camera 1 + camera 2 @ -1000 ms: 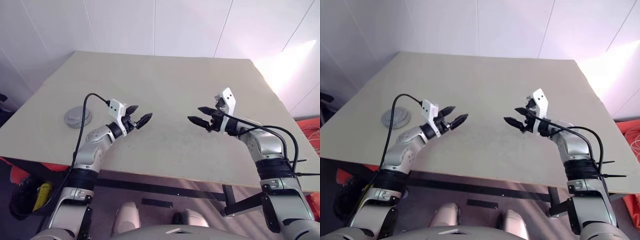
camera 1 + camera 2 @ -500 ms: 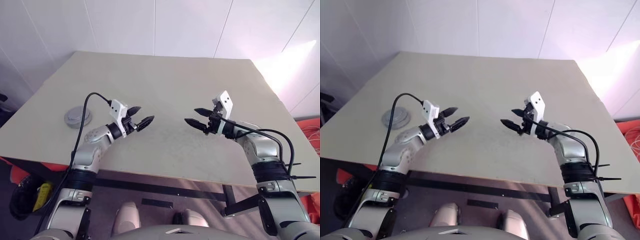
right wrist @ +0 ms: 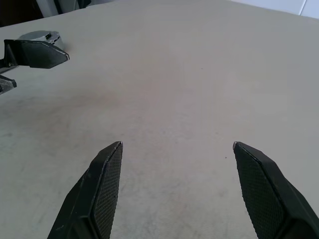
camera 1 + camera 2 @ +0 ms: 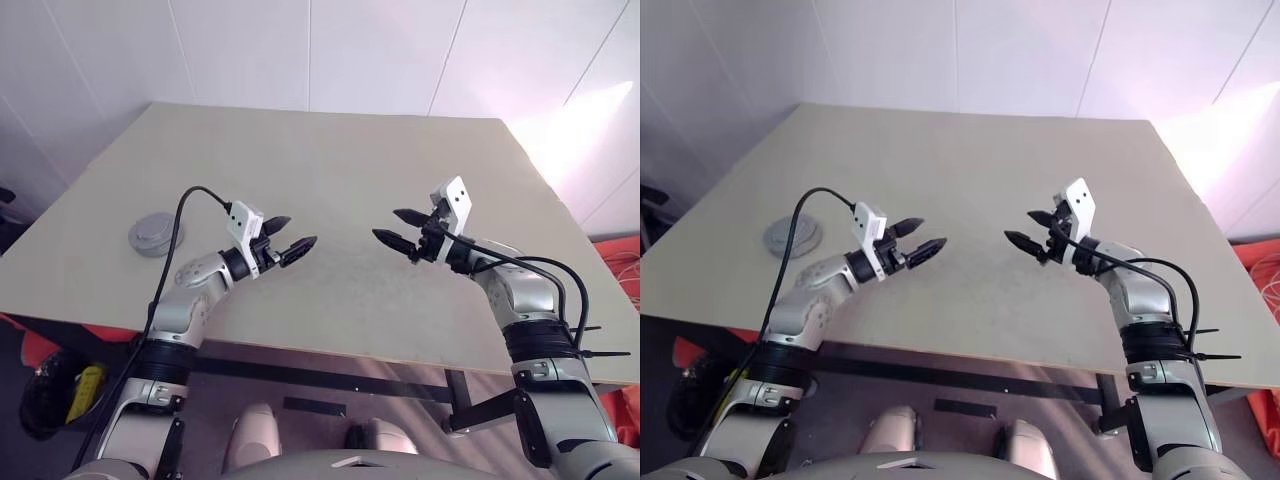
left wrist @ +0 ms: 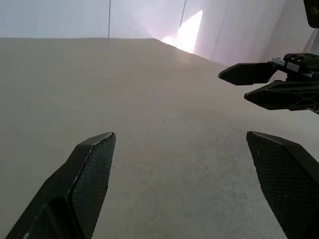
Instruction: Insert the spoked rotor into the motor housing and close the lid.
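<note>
So, both arms are parked over the middle of the table (image 4: 330,150) right now, pointing at each other with bare tabletop between them; the left gripper (image 4: 290,237) has its fingers spread wide with nothing in them; the right gripper (image 4: 398,227) is the same, wide apart and empty.

The motor housing (image 4: 155,234) sits way off by the table's left edge, nearer the front corner than the back; from here it reads as a flat grey puck, so I'd guess the lid is already folded down on it, though I can't tell for sure; the right wrist view catches a shiny bit of it (image 3: 39,36) past the left fingertip. I can't pick out the spoked rotor anywhere on the table, so either it's inside already or just too small to spot; honestly looks like the job may be done.

If I had to handle that housing: it looks like cast metal, so stiff and a bit hefty for its size, with smooth round sides that'll want to slip or spin; I'd pinch it across the full width at the rim, low down; the lid joint is probably the weak spot, so no yanking there.
</note>
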Tool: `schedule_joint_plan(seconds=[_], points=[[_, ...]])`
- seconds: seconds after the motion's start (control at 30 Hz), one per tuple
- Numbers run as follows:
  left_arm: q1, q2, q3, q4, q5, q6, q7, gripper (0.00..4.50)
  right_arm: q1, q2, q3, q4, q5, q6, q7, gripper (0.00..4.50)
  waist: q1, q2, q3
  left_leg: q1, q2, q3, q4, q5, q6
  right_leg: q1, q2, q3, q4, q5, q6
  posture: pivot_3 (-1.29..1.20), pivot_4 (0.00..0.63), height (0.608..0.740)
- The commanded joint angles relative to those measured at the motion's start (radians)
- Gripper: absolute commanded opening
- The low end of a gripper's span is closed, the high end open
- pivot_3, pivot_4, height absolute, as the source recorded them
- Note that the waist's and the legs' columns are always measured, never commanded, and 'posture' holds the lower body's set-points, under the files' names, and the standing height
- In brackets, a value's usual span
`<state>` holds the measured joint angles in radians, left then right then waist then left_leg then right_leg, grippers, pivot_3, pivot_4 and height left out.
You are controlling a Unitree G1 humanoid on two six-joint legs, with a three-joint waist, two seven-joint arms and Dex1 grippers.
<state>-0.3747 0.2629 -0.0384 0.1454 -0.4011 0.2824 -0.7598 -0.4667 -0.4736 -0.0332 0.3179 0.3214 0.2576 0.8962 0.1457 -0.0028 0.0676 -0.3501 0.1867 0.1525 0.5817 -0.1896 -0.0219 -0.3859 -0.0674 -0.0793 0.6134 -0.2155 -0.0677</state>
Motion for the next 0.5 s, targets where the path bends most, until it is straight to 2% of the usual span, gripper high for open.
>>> schedule_joint_plan(seconds=[0.03, 0.5], points=[[-0.004, -0.004, -0.006, -0.040, 0.003, -0.012, -0.010, 4.48, -0.015, -0.004, -0.020, -0.033, 0.018, -0.005, 0.011, 3.99, 0.000, 0.000, 0.000, 0.000, 0.000, 0.000, 0.000, 0.000, 0.000, 0.000, 0.000, 0.000, 0.000, 0.000, 0.000, 0.00, 0.000, 0.740], [-0.005, -0.002, -0.003, -0.039, 0.003, -0.012, -0.019, 4.48, -0.032, -0.001, -0.037, -0.011, 0.011, 0.000, -0.020, 3.99, 0.000, 0.000, 0.000, 0.000, 0.000, 0.000, 0.000, 0.000, 0.000, 0.000, 0.000, 0.000, 0.000, 0.000, 0.000, 0.00, 0.000, 0.740]])
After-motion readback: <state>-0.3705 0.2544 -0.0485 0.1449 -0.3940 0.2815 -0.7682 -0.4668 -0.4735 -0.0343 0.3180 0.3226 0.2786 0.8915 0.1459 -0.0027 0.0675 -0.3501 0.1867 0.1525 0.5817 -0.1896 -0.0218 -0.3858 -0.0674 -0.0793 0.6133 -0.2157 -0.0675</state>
